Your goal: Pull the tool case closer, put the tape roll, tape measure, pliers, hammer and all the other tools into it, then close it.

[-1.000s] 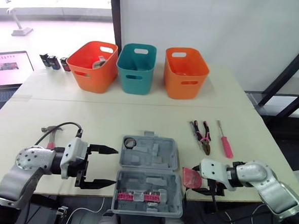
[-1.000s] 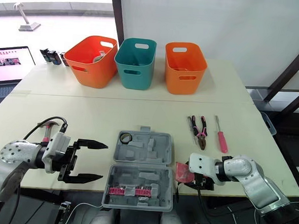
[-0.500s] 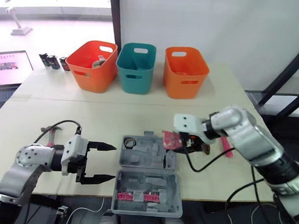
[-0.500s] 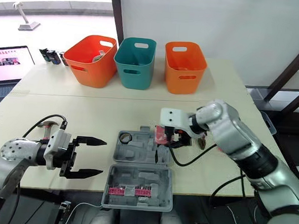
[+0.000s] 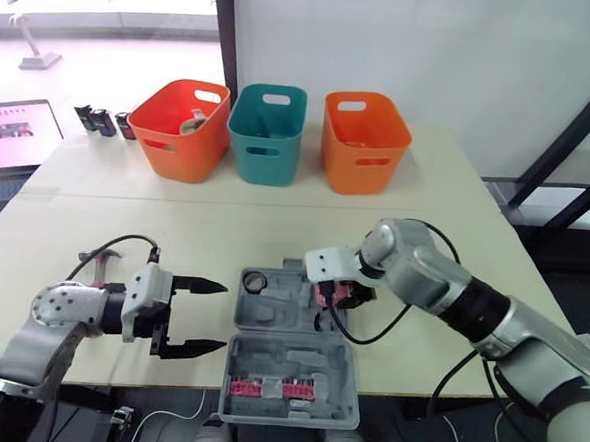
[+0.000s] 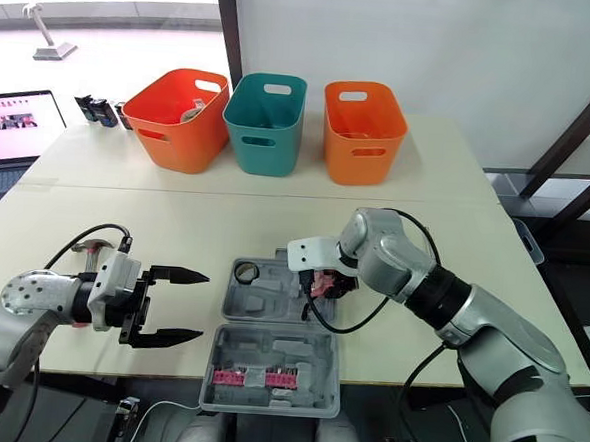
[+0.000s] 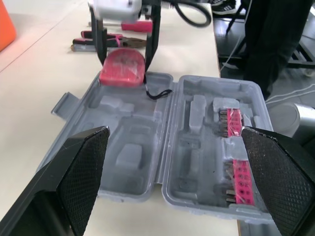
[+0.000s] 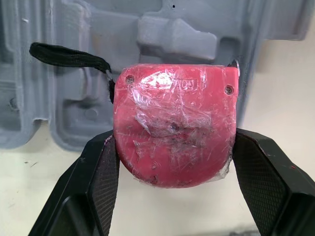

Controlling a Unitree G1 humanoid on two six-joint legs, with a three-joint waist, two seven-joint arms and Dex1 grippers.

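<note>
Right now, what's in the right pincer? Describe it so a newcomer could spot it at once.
On the table, find the open grey case at the near edge. Over its far half's right edge, the right pincer grips the tape measure. It is the only rounded red block, with a black strap, unlike the flat pink bit strip in the near half.

On the tabletop [image 5: 275, 220], the open tool case [image 5: 291, 366] sits at lower centre of the frame, with a tape roll [image 5: 256, 280] in the upper left corner of its far half. The tape measure [image 8: 174, 123] sits between the fingers of the right claw [image 5: 335, 290] at that half's right edge. The left claw [image 5: 194, 318] is left of the case, with a hammer [image 5: 99, 260] further left. Three baskets [image 5: 278, 165] line the top centre.
</note>
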